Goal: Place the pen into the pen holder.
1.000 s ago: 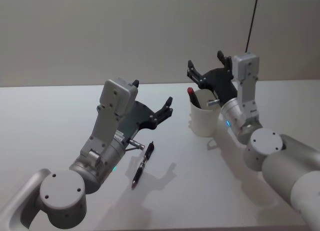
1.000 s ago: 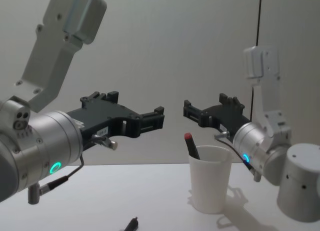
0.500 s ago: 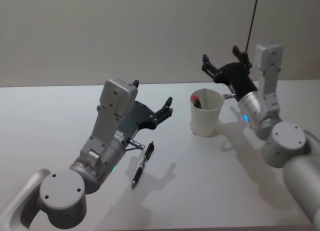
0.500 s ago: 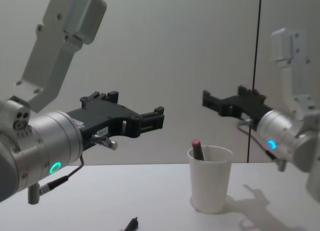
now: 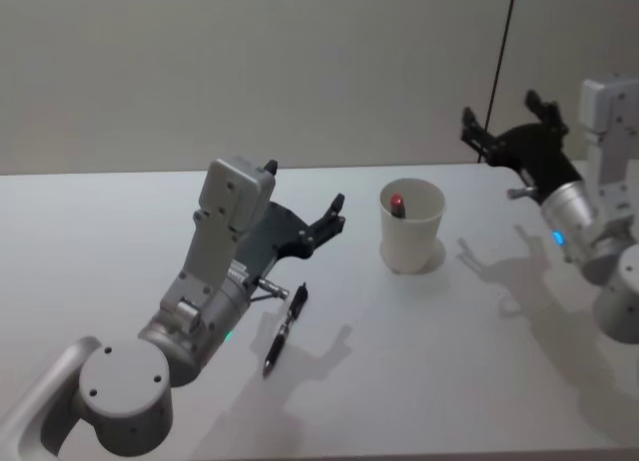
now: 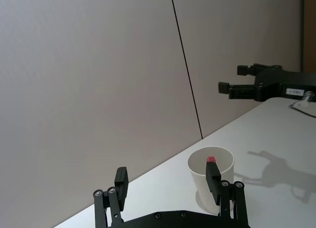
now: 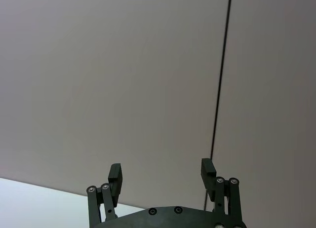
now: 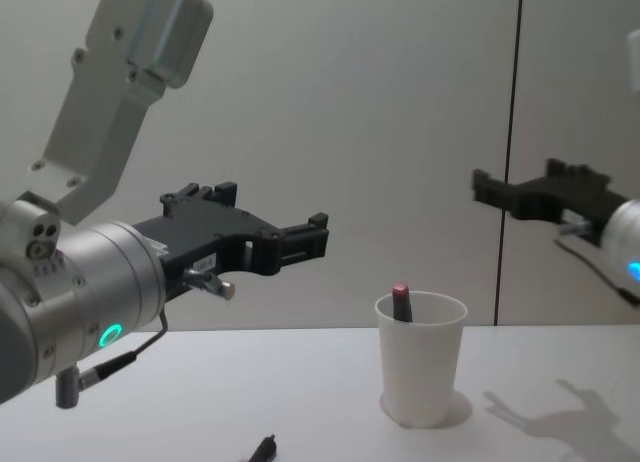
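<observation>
Standing cup, head view: the white paper cup (image 5: 409, 245) is upright on the table (image 5: 449, 371), with a red-tipped pen (image 5: 397, 203) leaning inside against its rim.
Black pen, head view: a black pen (image 5: 285, 329) lies flat on the table just beside the left arm, well apart from the cup.
Left gripper, head view: the left gripper (image 5: 330, 218) hovers above the table between the black pen and the cup, fingers spread wide, holding nothing.
Right gripper, head view: the right gripper (image 5: 499, 114) is raised off to the right of the cup, fingers wide apart and empty.
Left wrist view: the left gripper (image 6: 167, 181) is spread, touching nothing; the cup (image 6: 196, 181) with its red-tipped pen (image 6: 211, 159) stands beyond one finger, and the right gripper (image 6: 230, 79) is farther off, released.
Right wrist view: the right gripper (image 7: 161, 173) is wide open with bare wall between its fingers.
Chest view: the left gripper (image 8: 318, 236) and right gripper (image 8: 490, 190) both hang above cup height, apart from the cup (image 8: 422, 372); the red-tipped pen (image 8: 401, 293) pokes above the rim, and the black pen (image 8: 264, 448) shows one end on the table.
</observation>
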